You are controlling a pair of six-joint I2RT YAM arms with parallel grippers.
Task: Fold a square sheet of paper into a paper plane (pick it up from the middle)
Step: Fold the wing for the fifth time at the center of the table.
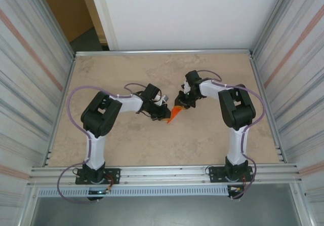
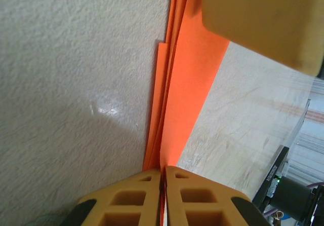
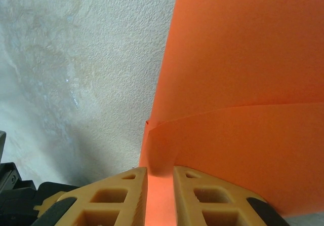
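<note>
The square sheet of paper (image 1: 174, 114) is bright orange and folded into several layers, a narrow pointed shape held just above the middle of the table. My left gripper (image 1: 165, 112) comes at it from the left and is shut on its folded edge (image 2: 163, 171); the layers (image 2: 188, 74) fan upward from the pads. My right gripper (image 1: 181, 103) is at it from the upper right. The right jaws (image 3: 159, 174) stand slightly apart, with a bulging orange flap (image 3: 238, 135) loose between them. One pale right finger (image 2: 263, 23) shows in the left wrist view.
The beige marbled table (image 1: 126, 140) is walled by corrugated metal panels left (image 1: 30, 84) and right (image 1: 296, 84). A metal rail (image 1: 162, 174) runs along the near edge by the arm bases. Both arms bend inward and meet at the centre.
</note>
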